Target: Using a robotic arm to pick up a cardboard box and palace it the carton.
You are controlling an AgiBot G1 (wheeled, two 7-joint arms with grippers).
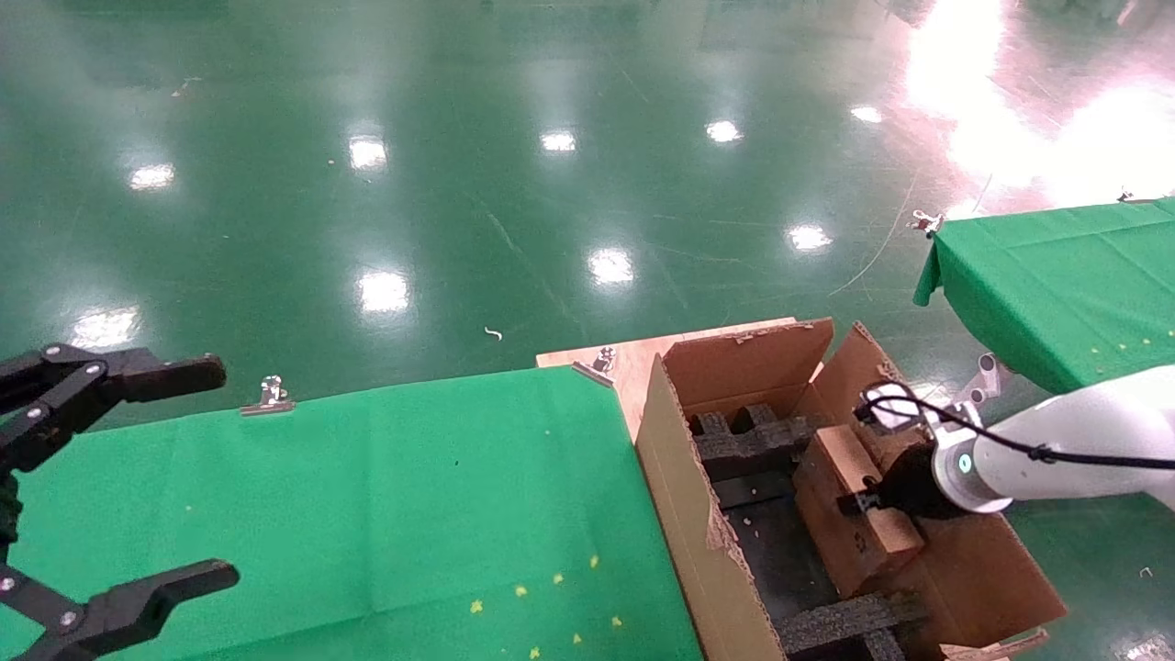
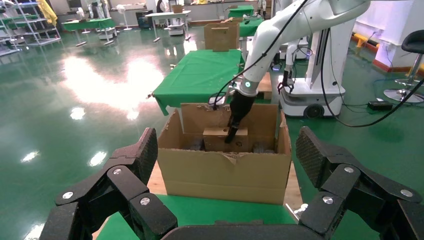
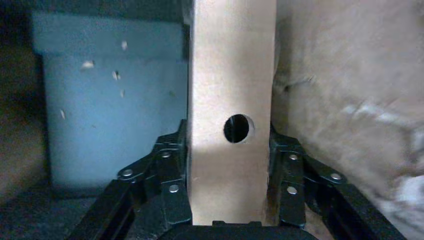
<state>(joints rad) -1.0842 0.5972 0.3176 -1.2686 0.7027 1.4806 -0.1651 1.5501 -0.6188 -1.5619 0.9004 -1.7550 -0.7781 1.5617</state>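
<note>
Right gripper (image 3: 227, 200): jaws pinch the cardboard box (image 3: 231, 100) across its narrow width, one finger flat against each long side. A round hole in the box face sits just above the fingers at frame centre. The box's long axis runs straight away from the jaws, up the middle of the right wrist frame.

In the head view, lower right, the robotic arm (image 1: 1065, 450) reaches in from the right edge, and its gripper (image 1: 895, 500) is down inside the carton (image 1: 684, 514). The box (image 1: 849, 514) lies within the carton walls, tilted, its long axis running from upper left to lower right of that frame, close to the carton's right side. Black foam inserts (image 1: 734, 441) sit at the far end and another at the near end; the box is between them. Whether its underside already rests on the carton floor or on foam cannot be told.

Judgement: the placing is nearly done. What remains is to settle the box and spread the jaws; the tilt may let it shift on release.

Left gripper (image 1: 110, 487): parked at the lower left of the head view over the green table (image 1: 367, 496), jaws spread wide, well apart from the carton. The right arm is the nearer one by far.

Hidden: the gripper's fingertips in the head view, the box's far end in the wrist view, and the carton's near corner, cut off by the frame's bottom edge.
</note>
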